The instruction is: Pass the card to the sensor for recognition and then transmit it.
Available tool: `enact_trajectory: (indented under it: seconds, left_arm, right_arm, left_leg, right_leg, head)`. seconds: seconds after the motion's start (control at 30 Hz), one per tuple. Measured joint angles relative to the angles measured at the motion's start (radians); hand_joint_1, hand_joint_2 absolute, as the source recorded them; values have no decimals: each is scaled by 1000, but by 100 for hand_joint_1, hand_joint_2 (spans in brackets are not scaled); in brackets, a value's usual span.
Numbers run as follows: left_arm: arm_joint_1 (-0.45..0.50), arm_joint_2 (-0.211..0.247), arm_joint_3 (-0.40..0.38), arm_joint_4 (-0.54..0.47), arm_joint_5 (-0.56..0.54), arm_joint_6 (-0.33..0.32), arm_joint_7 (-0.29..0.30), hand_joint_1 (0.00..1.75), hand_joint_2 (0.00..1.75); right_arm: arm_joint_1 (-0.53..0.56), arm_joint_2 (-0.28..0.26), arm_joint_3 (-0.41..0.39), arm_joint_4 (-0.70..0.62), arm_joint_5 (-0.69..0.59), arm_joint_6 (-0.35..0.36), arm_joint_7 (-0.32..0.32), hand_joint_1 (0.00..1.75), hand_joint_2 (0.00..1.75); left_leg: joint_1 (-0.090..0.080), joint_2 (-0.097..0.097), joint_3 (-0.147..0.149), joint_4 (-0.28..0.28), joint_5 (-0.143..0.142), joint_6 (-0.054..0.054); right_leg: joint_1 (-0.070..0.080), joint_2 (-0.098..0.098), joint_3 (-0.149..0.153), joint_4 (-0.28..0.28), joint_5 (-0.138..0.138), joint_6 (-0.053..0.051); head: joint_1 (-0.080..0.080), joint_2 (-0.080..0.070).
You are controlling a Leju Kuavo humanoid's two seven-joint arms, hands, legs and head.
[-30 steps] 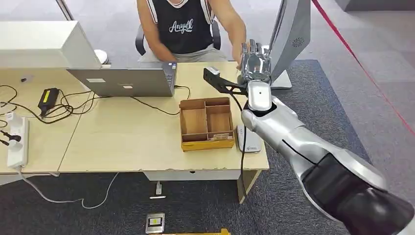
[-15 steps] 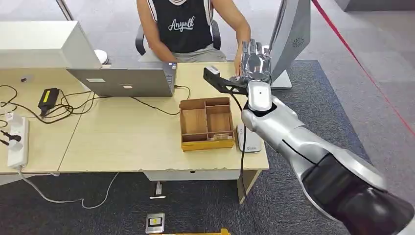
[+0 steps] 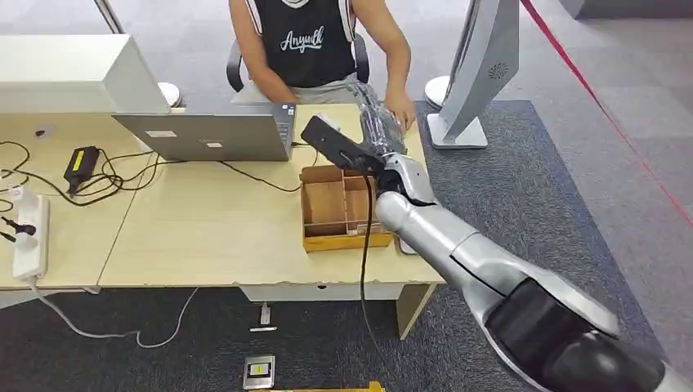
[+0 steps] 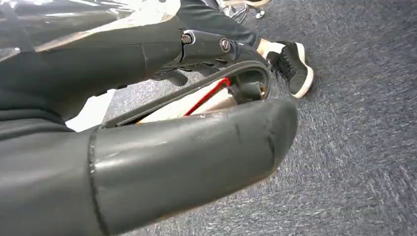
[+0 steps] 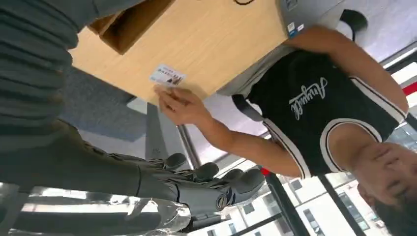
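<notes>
white, the small printed card (image 5: pixel 167 77) lies flat on our pale wooden table (image 5: pixel 216 54) under a person's fingertips (image 5: pixel 179 104), just beyond our empty, spread right hand (image 5: pixel 196 189).

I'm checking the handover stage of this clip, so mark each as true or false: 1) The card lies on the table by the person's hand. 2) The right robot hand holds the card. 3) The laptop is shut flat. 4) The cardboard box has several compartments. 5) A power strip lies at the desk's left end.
1) True. The card lies on the table with the person's hand at its edge.
2) False. The right robot hand holds nothing, its fingers apart, away from the card.
3) False. The laptop stands open in front of the person.
4) True. The cardboard box is split by dividers.
5) True. The power strip lies there with a plug in it.
</notes>
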Motion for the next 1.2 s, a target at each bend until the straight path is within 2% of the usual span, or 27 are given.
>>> enact_trajectory:
  seconds: [0.23, 0.33, 0.5, 0.63, 0.7, 0.83, 1.07, 1.2]
  left_arm:
    - [2, 0, 0, 0, 2, 1, 0, 0, 0]
    - [2, 0, 0, 0, 13, 2, 0, 0, 0]
    - [2, 0, 0, 0, 39, 2, -2, 0, 0]
    - [2, 0, 0, 0, 49, 2, -8, 0, 0]
    - [2, 0, 0, 0, 53, 2, -10, 0, 0]
    - [3, 0, -5, 0, 63, 1, -10, 0, 0]
    - [2, 1, -17, 0, 76, -3, -11, 0, 0]
    - [2, 1, -25, -1, 84, -8, -7, 0, 0]
  right_arm:
    - [21, -8, -19, -72, -15, 1, -1, 0, 175]
    - [34, -17, -22, -107, -82, 10, -35, 0, 175]
    - [120, -74, -24, -240, -198, 40, -82, 0, 175]
    - [202, -130, -29, -351, -225, 76, -135, 0, 175]
    - [235, -153, -29, -395, -200, 94, -140, 0, 175]
    - [298, -202, -29, -481, -113, 129, -108, 0, 175]
    - [384, -239, -22, -566, -39, 187, -102, 0, 175]
    - [420, -249, -20, -586, 78, 195, -43, 0, 175]
  left_leg:
    - [0, 0, 1, 0, 0, 0]
    - [0, 0, 1, 0, 0, 0]
    - [0, 0, 1, 0, 0, 0]
    - [0, 0, 1, 0, -1, 0]
    - [0, 0, 1, 0, -1, 0]
    - [0, 0, 1, 0, -1, 0]
    - [0, 0, 1, 0, -1, 0]
    - [0, 0, 1, 0, -1, 0]
  right_leg:
    - [0, 0, 0, 0, 0, 0]
    - [0, 0, 0, 0, 0, 0]
    - [0, 0, 0, 0, 0, 0]
    - [0, 0, 0, -1, 0, 0]
    - [0, 0, 0, -1, 0, 0]
    - [0, 0, 0, -1, 0, 0]
    - [0, 0, 0, -1, 0, 0]
    - [0, 0, 0, -1, 0, 0]
  head:
    - [0, 0]
    - [0, 0]
    - [0, 0]
    - [0, 0]
    - [0, 0]
    - [0, 0]
    - [0, 0]
    - [0, 0]
